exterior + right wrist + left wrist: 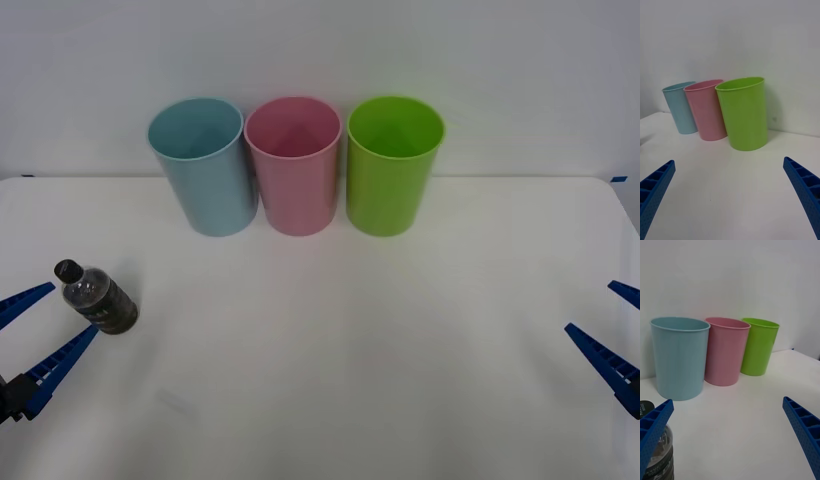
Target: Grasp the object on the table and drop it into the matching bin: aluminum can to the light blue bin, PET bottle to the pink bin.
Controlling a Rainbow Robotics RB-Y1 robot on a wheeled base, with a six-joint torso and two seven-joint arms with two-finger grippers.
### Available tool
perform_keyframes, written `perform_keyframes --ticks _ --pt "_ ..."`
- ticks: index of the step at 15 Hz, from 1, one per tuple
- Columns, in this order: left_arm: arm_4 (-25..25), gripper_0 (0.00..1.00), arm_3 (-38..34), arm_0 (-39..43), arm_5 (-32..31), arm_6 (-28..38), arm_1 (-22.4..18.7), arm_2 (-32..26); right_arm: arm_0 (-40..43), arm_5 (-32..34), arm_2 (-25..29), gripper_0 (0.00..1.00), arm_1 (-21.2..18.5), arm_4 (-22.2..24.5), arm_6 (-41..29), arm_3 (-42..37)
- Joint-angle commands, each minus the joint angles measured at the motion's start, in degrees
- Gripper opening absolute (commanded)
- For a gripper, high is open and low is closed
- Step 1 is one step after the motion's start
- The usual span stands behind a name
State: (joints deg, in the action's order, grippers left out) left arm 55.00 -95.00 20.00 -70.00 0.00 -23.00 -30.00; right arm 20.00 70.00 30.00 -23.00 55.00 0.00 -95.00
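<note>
Looking at the table, I see the PET bottle standing slightly tilted near its left edge, well apart from the three bins lined up at the back: the light blue bin, the pink bin and the lime green bin. My left hand is raised above the table with its fingers spread wide, and the bottle sits right at the tip of one finger, not centred between the two. That is my main worry: if I close from here, I judge the finger will push the bottle over or squeeze it out sideways, and a round bottle will roll. The light plastic may also slip once lifted. Later, the pink bin touches its neighbours, so a drop released off-centre could land in the wrong one. My right hand waits wide open at the right edge.
</note>
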Motion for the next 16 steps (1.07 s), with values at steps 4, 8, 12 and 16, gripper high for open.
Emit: perform_keyframes --ticks 4,8,12,16 --pt "0.6 1.0 -1.6 1.7 0.3 0.1 1.6 2.1 0.0 0.0 0.0 1.0 0.0 0.0 0.0 0.0" --pt "-0.4 1.0 -1.9 3.6 1.2 -0.2 1.4 0.8 0.0 0.0 0.0 1.0 0.0 0.0 0.0 0.0" --pt "-0.5 1.0 -2.0 6.1 2.8 -1.1 1.4 -1.6 0.0 0.0 0.0 1.0 0.0 0.0 0.0 0.0" --pt "-0.4 1.0 -1.9 7.5 8.1 -1.8 1.4 -2.3 0.0 0.0 0.0 1.0 0.0 0.0 0.0 0.0"
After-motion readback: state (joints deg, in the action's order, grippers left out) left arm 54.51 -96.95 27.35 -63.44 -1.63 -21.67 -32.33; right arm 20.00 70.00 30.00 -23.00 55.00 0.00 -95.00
